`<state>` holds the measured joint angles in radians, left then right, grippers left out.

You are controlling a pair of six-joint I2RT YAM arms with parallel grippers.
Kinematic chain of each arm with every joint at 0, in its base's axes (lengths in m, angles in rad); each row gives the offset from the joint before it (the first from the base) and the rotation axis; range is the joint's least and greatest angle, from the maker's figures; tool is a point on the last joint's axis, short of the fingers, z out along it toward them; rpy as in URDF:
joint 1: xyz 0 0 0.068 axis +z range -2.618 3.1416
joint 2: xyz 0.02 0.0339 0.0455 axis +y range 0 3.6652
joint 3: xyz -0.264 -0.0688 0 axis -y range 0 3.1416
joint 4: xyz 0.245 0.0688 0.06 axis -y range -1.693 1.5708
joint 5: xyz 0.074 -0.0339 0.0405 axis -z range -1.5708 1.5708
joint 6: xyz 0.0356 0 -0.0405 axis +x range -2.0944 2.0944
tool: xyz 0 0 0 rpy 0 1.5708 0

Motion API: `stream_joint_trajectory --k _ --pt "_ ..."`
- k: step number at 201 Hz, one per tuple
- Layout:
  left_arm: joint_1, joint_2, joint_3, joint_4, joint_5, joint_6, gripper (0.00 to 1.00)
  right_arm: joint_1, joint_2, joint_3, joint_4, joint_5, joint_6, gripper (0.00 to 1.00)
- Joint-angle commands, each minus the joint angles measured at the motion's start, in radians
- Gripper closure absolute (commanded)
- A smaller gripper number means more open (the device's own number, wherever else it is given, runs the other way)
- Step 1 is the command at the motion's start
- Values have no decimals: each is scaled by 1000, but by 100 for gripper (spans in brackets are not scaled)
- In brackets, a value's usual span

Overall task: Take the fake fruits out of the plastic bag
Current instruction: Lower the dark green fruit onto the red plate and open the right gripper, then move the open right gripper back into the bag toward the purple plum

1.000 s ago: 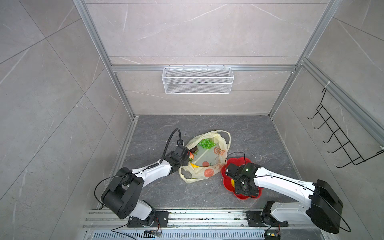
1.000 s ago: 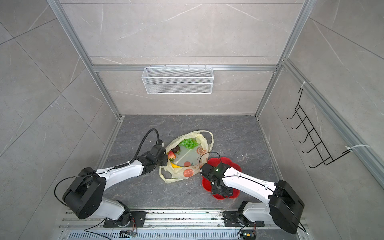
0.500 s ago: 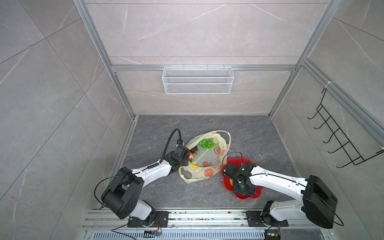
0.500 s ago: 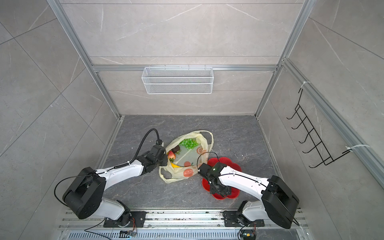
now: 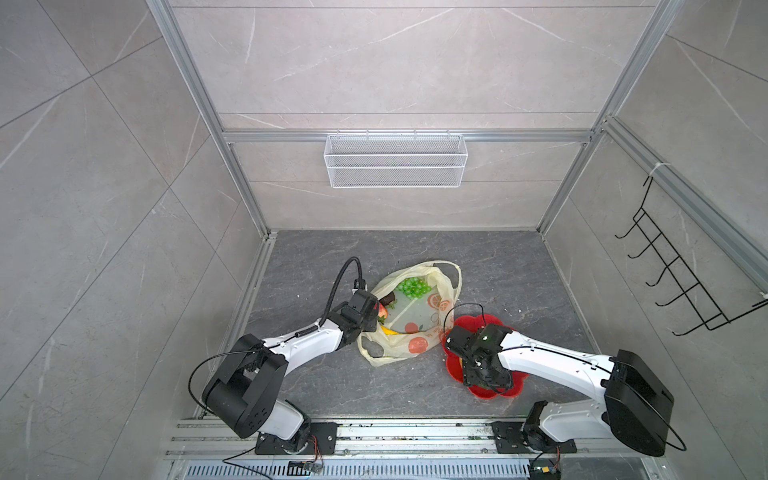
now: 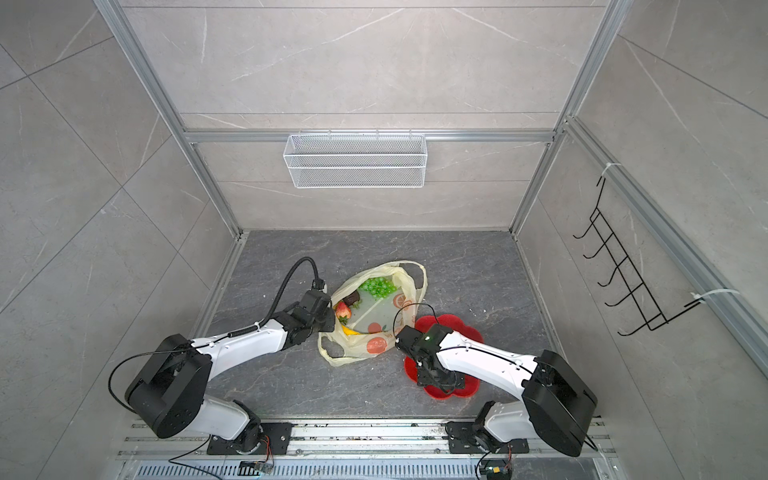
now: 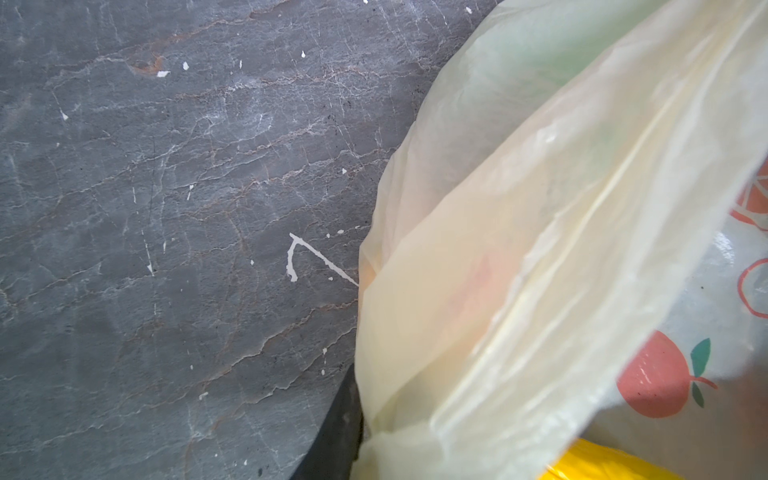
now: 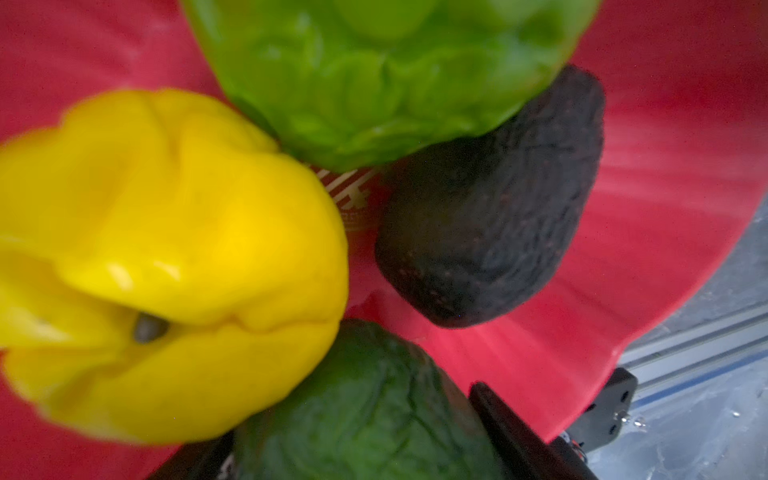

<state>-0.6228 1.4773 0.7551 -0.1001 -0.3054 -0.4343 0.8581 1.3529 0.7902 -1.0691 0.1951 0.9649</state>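
Plastic bag [image 5: 417, 337], at desk centre, is pinched at its rim by left gripper [image 5: 371, 323] so the mouth is held open; green avocado [image 8: 365, 411] is straddled by right gripper [image 5: 483, 374] over red plate [image 5: 512, 387], but whether it is gripped cannot be told

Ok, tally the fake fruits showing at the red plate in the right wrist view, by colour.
Yellow fruit: 1
Bright green bumpy fruit: 1
Dark green fruit: 1
Near-black avocado: 1
Total: 4 at the red plate
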Motion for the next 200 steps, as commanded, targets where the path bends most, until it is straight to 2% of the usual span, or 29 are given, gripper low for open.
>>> stream_joint_trajectory --k 1,53,109,151,200 --pt "4 -3 32 4 -5 9 79 7 -37 26 -38 30 -8 16" --pt "5 -3 32 6 -4 8 79 9 -54 69 -72 40 -11 16" --pt "5 -12 25 14 -1 -1 79 14 -89 225 -87 82 -44 19" --pt "7 -15 21 19 6 -6 80 14 -39 308 167 65 -77 26" --pt "9 -15 21 19 12 -6 80 0 191 459 473 40 -186 39"
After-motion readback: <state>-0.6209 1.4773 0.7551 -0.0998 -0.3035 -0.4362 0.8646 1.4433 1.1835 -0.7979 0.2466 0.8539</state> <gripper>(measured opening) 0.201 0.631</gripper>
